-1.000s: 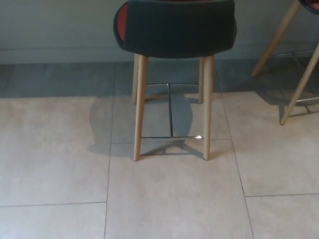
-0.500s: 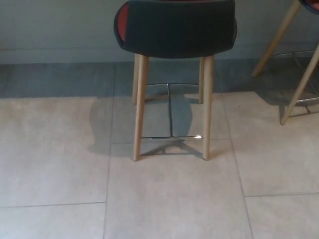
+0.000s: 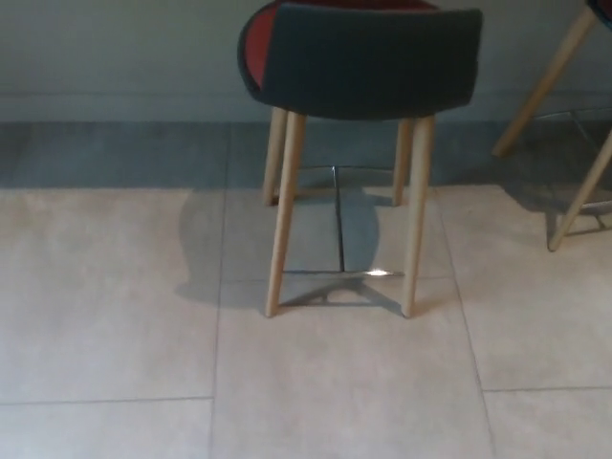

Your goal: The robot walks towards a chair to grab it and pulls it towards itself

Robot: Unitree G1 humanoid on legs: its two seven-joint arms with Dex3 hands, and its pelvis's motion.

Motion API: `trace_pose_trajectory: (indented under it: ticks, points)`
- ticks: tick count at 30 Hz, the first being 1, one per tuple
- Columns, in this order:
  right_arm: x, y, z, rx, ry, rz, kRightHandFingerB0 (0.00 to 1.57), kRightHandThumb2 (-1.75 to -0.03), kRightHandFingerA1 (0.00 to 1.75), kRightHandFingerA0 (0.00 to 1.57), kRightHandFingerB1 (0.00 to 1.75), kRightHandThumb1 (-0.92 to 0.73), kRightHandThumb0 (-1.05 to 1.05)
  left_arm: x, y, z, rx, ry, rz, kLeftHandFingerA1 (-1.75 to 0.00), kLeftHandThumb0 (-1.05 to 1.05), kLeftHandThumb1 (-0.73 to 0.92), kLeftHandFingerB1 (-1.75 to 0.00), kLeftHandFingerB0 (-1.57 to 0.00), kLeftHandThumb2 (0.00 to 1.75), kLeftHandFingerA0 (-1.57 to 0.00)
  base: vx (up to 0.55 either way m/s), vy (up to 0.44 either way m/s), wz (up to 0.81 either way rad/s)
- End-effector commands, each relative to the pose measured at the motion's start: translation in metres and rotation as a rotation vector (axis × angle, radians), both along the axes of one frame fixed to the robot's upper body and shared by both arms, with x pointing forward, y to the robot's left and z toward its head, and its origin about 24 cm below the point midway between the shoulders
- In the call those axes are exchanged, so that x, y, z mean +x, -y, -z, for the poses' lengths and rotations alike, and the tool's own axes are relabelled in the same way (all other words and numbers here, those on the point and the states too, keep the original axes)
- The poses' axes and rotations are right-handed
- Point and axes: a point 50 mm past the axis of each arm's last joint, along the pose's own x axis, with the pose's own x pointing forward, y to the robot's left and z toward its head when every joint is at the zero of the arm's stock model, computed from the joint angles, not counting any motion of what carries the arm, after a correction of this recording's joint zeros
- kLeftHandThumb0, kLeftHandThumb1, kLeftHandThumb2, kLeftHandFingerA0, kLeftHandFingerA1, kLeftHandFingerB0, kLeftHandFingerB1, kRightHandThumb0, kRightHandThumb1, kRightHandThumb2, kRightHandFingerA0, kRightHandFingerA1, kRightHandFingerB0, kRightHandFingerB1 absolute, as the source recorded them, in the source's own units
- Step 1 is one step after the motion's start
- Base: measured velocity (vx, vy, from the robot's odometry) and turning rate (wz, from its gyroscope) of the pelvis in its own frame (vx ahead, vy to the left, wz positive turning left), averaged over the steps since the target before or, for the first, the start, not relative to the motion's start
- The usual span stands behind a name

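A tall stool chair [image 3: 368, 62] stands ahead of me at the top middle of the head view, its dark curved backrest turned towards me and a red seat showing behind it. Its wooden legs [image 3: 284, 215] splay down to the tiled floor, joined by a thin metal footrest [image 3: 339, 273]. Neither of my hands shows in the picture.
A second chair's wooden legs [image 3: 540, 81] and metal footrest stand at the far right edge. A grey wall with a skirting band runs behind both chairs. Large beige floor tiles [image 3: 105, 287] lie between me and the chair.
The whole picture has shifted slightly right and down, so the camera has moved; the chair stands where it was on the tiles.
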Motion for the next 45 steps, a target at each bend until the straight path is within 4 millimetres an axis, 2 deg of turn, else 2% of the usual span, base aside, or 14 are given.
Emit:
trace_pose_trajectory:
  ticks: [1, 14, 26, 27, 28, 31, 33, 34, 35, 36, 38, 39, 42, 45]
  points:
    - [0.002, 0.001, -0.002, 0.009, 0.006, -0.005, 0.0, -0.96, 0.51, 0.14, 0.1, -0.55, -0.89, 0.007, -0.006, -0.008, 0.008, 0.072, -0.004, -0.49, -0.67, 0.5, -0.41, -0.21, 0.81, -0.36, 0.33, -0.032, -0.04]
    - [0.006, -0.003, -0.003, 0.005, 0.023, -0.043, 0.0, -0.96, 0.49, 0.11, 0.06, -0.59, -0.93, 0.0, -0.005, -0.007, 0.011, 0.056, 0.012, -0.38, -0.61, 0.58, -0.3, -0.25, 0.59, -0.42, 0.26, 0.0, 0.09]
    - [0.006, -0.001, -0.004, 0.016, 0.024, -0.042, 0.0, -0.96, 0.46, 0.1, 0.06, -0.58, -0.94, -0.008, -0.003, -0.003, -0.009, 0.04, -0.01, -0.48, -0.68, 0.49, -0.41, -0.2, 0.81, -0.35, 0.29, -0.078, 0.0]
    - [0.006, -0.001, -0.005, 0.017, 0.025, -0.041, 0.0, -0.95, 0.47, 0.11, 0.11, -0.54, -0.86, -0.009, -0.002, -0.003, -0.005, 0.035, -0.008, -0.37, -0.63, 0.6, -0.3, -0.26, 0.59, -0.43, 0.27, 0.138, -0.24]
    - [0.006, -0.001, -0.005, 0.015, 0.023, -0.039, 0.0, -0.61, 0.39, 0.12, 0.12, -0.68, -0.82, -0.009, -0.002, -0.003, -0.001, 0.031, -0.005, -0.38, -0.64, 0.56, -0.31, -0.25, 0.6, -0.43, 0.21, 0.198, -0.19]
    - [0.004, 0.0, -0.005, 0.003, 0.015, -0.049, 0.0, -0.61, 0.39, 0.13, 0.12, -0.69, -0.83, -0.01, -0.001, -0.003, 0.004, 0.025, 0.002, -0.38, -0.63, 0.56, -0.31, -0.25, 0.6, -0.43, 0.37, 0.226, -0.04]
    - [0.003, 0.001, -0.005, 0.021, 0.017, -0.032, 0.0, -0.95, 0.4, 0.1, 0.07, -0.58, -0.92, -0.01, -0.001, -0.003, -0.001, 0.029, 0.0, -0.48, -0.66, 0.49, -0.41, -0.21, 0.81, -0.36, 0.45, 0.266, -0.12]
    - [0.003, 0.001, -0.005, 0.017, 0.015, -0.036, 0.0, -0.95, 0.4, 0.1, 0.07, -0.58, -0.92, -0.01, -0.001, -0.003, -0.004, 0.03, -0.003, -0.48, -0.66, 0.49, -0.41, -0.21, 0.81, -0.36, 0.43, 0.245, -0.09]
    - [0.003, 0.001, -0.005, 0.015, 0.016, -0.035, 0.0, -0.63, 0.38, 0.12, 0.1, -0.68, -0.8, -0.01, -0.001, -0.003, -0.004, 0.029, -0.002, -0.48, -0.66, 0.49, -0.41, -0.21, 0.81, -0.35, 0.42, 0.237, 0.04]
    - [0.003, 0.001, -0.005, 0.014, 0.017, -0.034, 0.0, -0.94, 0.43, 0.1, 0.13, -0.54, -0.84, -0.011, -0.001, -0.003, -0.004, 0.022, -0.002, -0.47, -0.66, 0.49, -0.41, -0.2, 0.81, -0.34, 0.12, 0.13, -0.01]
    - [0.003, 0.002, -0.005, 0.016, 0.017, -0.035, 0.0, -0.63, 0.38, 0.12, 0.11, -0.68, -0.8, -0.012, -0.001, -0.002, -0.001, 0.019, 0.002, -0.49, -0.66, 0.5, -0.41, -0.2, 0.81, -0.36, 0.15, 0.089, 0.03]
    - [0.003, 0.002, -0.006, 0.013, 0.017, -0.038, 0.0, -0.94, 0.44, 0.08, 0.14, -0.53, -0.83, -0.012, -0.001, -0.003, -0.001, 0.022, 0.003, -0.49, -0.65, 0.49, -0.41, -0.21, 0.81, -0.36, 0.14, 0.04, 0.01]
    - [0.003, 0.003, -0.006, 0.014, 0.018, -0.042, 0.0, -0.77, 0.43, 0.11, 0.09, -0.54, -0.86, -0.013, -0.001, -0.002, -0.001, 0.016, -0.004, -0.37, -0.61, 0.6, -0.3, -0.26, 0.59, -0.43, 0.14, -0.007, 0.03]
    - [0.001, 0.004, -0.007, 0.007, 0.014, -0.043, 0.0, -0.94, 0.44, 0.04, 0.13, -0.53, -0.85, -0.014, -0.002, -0.001, -0.003, 0.008, -0.005, -0.48, -0.67, 0.5, -0.41, -0.2, 0.81, -0.36, 0.09, -0.084, 0.03]
